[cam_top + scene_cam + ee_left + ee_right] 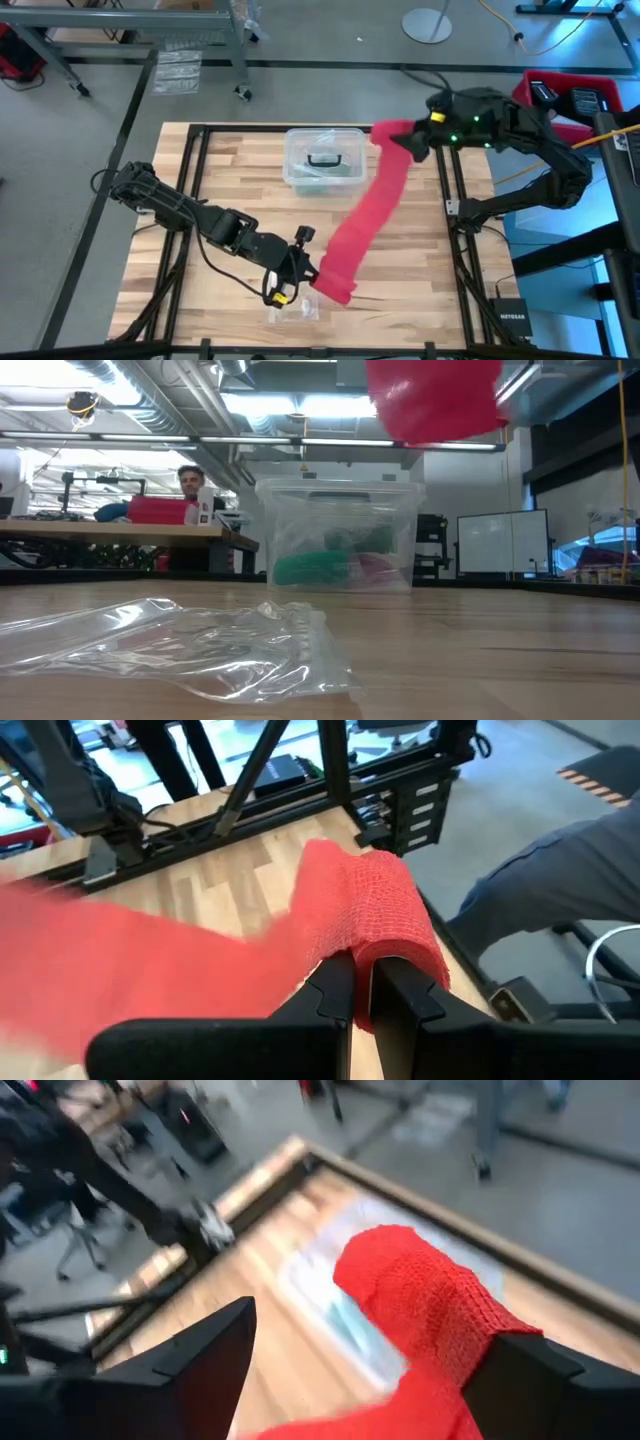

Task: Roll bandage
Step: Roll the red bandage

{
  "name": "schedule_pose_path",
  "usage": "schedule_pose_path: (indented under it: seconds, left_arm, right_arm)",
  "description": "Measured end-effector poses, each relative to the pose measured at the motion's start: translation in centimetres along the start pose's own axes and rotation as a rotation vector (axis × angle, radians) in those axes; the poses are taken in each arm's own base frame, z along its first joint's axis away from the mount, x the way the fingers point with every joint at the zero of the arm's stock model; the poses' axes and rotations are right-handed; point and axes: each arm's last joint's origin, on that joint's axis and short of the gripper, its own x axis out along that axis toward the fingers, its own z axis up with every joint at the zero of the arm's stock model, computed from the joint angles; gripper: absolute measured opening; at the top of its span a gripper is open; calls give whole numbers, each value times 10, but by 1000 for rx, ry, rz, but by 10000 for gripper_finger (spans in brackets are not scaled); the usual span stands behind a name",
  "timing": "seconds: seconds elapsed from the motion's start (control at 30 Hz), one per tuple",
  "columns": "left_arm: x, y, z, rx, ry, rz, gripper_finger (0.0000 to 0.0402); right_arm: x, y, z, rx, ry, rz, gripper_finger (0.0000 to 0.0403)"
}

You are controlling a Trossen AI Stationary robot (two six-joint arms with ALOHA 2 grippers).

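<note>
Your left gripper is pinching its fingers tight on the near end of the red bandage, likely anchoring the spot where the roll would start. Your right gripper is standing with fingers spread wide, the far end draped between them, not clamped. The strip is hanging stretched between both arms, over the butcher-block table, passing beside the clear plastic box. The small clear bag is lying near the left gripper.
</note>
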Motion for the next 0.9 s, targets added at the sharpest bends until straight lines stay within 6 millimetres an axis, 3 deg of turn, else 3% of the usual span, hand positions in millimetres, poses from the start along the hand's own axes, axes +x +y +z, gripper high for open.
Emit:
schedule_pose_path:
  seconds: [0.13,0.33,0.53,0.77,0.9]
  left_arm:
    - [1,7,-2,10,17,27,12]
    - [1,22,-7,-4,76,202,12]
    - [2,39,-8,-28,75,266,12]
    - [2,53,-8,-52,64,338,12]
    - [11,59,-14,-53,96,382,12]
  right_arm:
    - [0,-4,-10,81,123,-22,314]
    - [1,-5,-17,94,258,29,314]
    - [9,2,-8,148,184,71,314]
    - [20,9,0,31,124,121,314]
    - [36,15,3,212,162,160,314]
